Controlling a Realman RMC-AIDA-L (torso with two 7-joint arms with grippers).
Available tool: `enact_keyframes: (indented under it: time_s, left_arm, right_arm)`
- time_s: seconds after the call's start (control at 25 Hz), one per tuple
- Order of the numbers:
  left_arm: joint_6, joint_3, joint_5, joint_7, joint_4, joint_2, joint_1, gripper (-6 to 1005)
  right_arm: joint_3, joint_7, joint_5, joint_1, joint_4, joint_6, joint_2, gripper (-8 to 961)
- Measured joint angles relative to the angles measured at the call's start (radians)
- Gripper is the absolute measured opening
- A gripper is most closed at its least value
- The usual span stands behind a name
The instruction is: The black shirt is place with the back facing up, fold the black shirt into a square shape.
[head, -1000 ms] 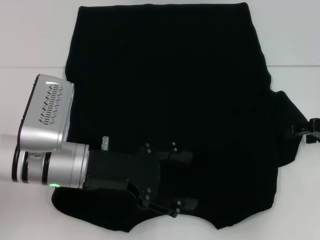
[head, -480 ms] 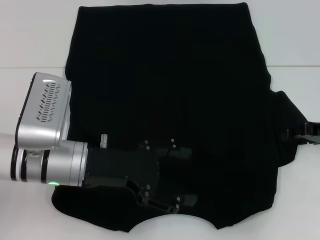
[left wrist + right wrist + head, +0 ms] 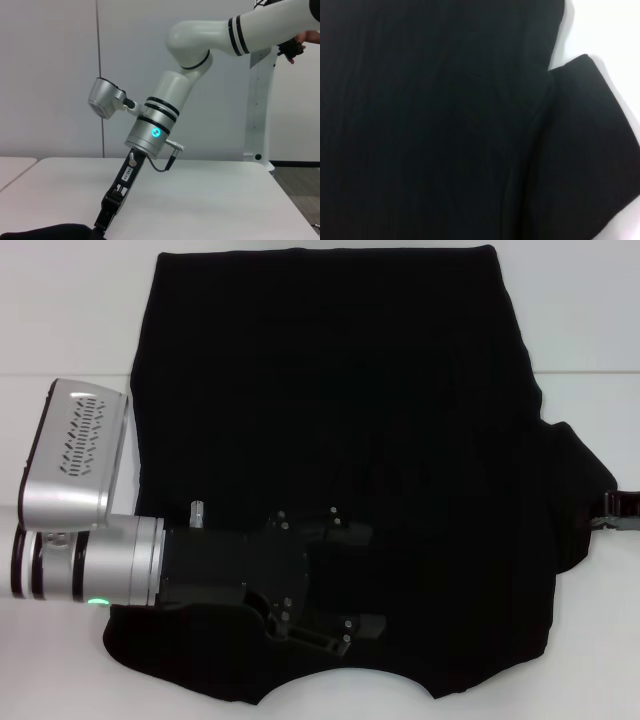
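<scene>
The black shirt (image 3: 340, 420) lies spread flat on the white table (image 3: 60, 310), plain side up, with no lettering showing. My left gripper (image 3: 362, 578) hangs over the shirt's near middle, its two fingers wide apart and nothing visibly between them. My right gripper (image 3: 622, 510) is at the far right edge of the head view, against the tip of the shirt's right sleeve (image 3: 575, 480). The left wrist view shows that right gripper (image 3: 106, 216) reaching down to the shirt's edge (image 3: 50, 232). The right wrist view is filled by the shirt (image 3: 430, 125) and its sleeve (image 3: 590, 150).
Bare white table (image 3: 612, 25) surrounds the shirt on the left, right and far sides. The left arm's silver wrist housing (image 3: 75, 450) stands over the table beside the shirt's left edge. A table seam (image 3: 60, 375) runs across.
My left arm has drawn a little to the left and farther away, its gripper sliding with it over the shirt. My right gripper has shifted slightly right and nearer, toward the frame edge.
</scene>
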Motion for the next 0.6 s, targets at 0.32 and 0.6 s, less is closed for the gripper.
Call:
enact_keyframes:
  time_s: [0.32,0.6]
  left_arm:
    - [0.003,-0.002,-0.003,-0.003,-0.003,-0.003,0.003,948]
    - [0.009,-0.002,-0.032,-0.018,-0.008,-0.006,0.014,949]
  right_arm:
    - [0.01,-0.01,0.005,-0.026,-0.026,0.006,-0.006,49]
    - [0.064,-0.054,0.008,-0.059,-0.05,0.001,-0.012,11]
